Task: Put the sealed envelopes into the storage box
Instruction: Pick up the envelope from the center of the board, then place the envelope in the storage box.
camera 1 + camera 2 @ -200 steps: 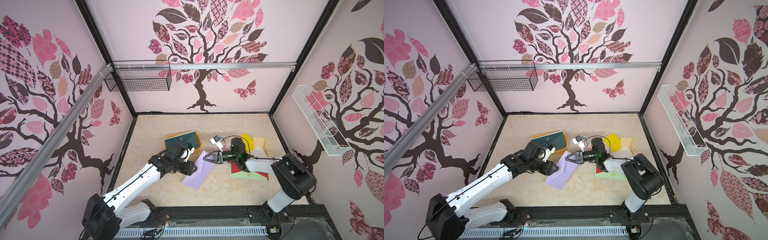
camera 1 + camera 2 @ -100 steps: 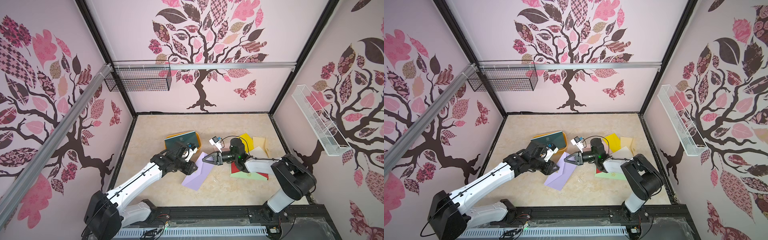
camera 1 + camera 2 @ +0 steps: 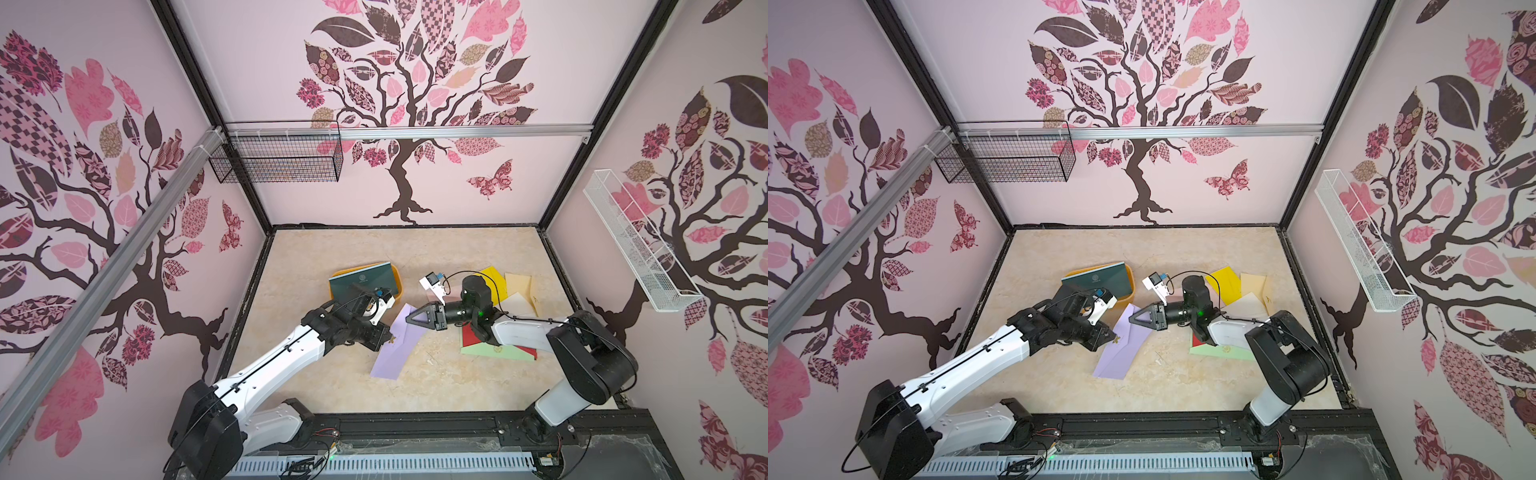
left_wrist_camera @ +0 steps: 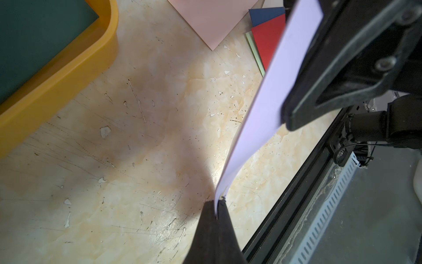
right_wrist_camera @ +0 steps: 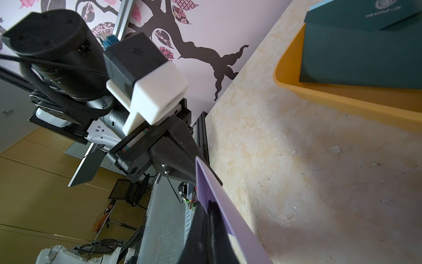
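Observation:
A lilac envelope [image 3: 395, 353] [image 3: 1121, 353] hangs tilted above the tabletop between both arms. My left gripper [image 3: 390, 338] [image 4: 217, 203] is shut on its edge near the middle. My right gripper [image 3: 408, 320] [image 5: 209, 204] is shut on its far corner. The orange-yellow storage box [image 3: 397, 282] [image 4: 68, 68] [image 5: 319, 96] stands just behind the left gripper, with a dark green envelope [image 3: 361, 282] [image 5: 365, 57] lying slanted in it. More sealed envelopes lie under the right arm: yellow [image 3: 492, 282], cream [image 3: 519, 286], red [image 3: 471, 336], pale green [image 3: 494, 353], pink [image 4: 210, 18] and navy [image 4: 265, 14].
A black wire basket [image 3: 278, 158] hangs on the back left wall and a white wire basket [image 3: 631, 245] on the right wall. A black frame rail [image 3: 415, 424] runs along the table's front edge. Black posts line the side walls.
My left gripper's jaws have closed onto the lilac envelope's edge. The right gripper still grips the envelope's far corner, and both arms have barely shifted.

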Available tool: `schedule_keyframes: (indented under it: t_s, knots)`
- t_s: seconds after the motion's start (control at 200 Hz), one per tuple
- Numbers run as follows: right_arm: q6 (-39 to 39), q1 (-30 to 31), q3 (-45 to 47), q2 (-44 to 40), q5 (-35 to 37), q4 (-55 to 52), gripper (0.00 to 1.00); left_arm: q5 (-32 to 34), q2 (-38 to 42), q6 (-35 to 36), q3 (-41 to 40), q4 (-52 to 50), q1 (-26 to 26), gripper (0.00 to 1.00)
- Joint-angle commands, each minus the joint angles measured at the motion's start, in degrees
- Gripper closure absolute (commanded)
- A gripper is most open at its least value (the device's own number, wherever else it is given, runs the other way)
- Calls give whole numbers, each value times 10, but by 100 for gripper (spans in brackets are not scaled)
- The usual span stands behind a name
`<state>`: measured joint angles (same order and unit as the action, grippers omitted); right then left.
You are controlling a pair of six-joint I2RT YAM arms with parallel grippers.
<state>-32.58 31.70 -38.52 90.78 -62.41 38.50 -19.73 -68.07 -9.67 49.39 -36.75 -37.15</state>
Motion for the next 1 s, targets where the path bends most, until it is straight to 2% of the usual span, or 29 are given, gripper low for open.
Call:
schedule_keyframes:
  t_s: [0.0, 0.085, 0.2, 0.325, 0.385, 0.515, 0.585, 0.655, 0.76, 0.885, 0.995]
  knots:
    - [35, 4, -18, -38, 17, -61, 75, 12, 11, 2, 12, -12, 1, 100]
    - [60, -1, -24, -65, 75, -139, 53, 31, 14, 11, 24, -29, 2, 100]
    - [90, -19, -3, -138, 161, -214, 44, 78, 8, 40, 68, -80, 2, 100]
    - [111, -39, 39, -237, 249, -271, 43, 154, -22, 91, 159, -149, 5, 100]
    - [135, -39, 49, -278, 280, -315, 43, 173, -49, 144, 218, -187, 8, 100]
    - [140, -39, 77, -328, 292, -348, 44, 230, -110, 285, 335, -259, 9, 100]
    - [132, -40, 91, -336, 281, -343, 44, 284, -138, 346, 381, -272, 13, 100]
    - [132, -40, 102, -339, 269, -341, 45, 289, -161, 431, 416, -290, 27, 100]
    - [127, -40, 112, -345, 272, -344, 45, 303, -203, 478, 471, -289, 66, 100]
    - [124, -39, 113, -346, 268, -345, 45, 274, -281, 517, 556, -348, 113, 100]
    - [123, -39, 110, -344, 263, -351, 45, 219, -320, 593, 566, -376, 124, 100]
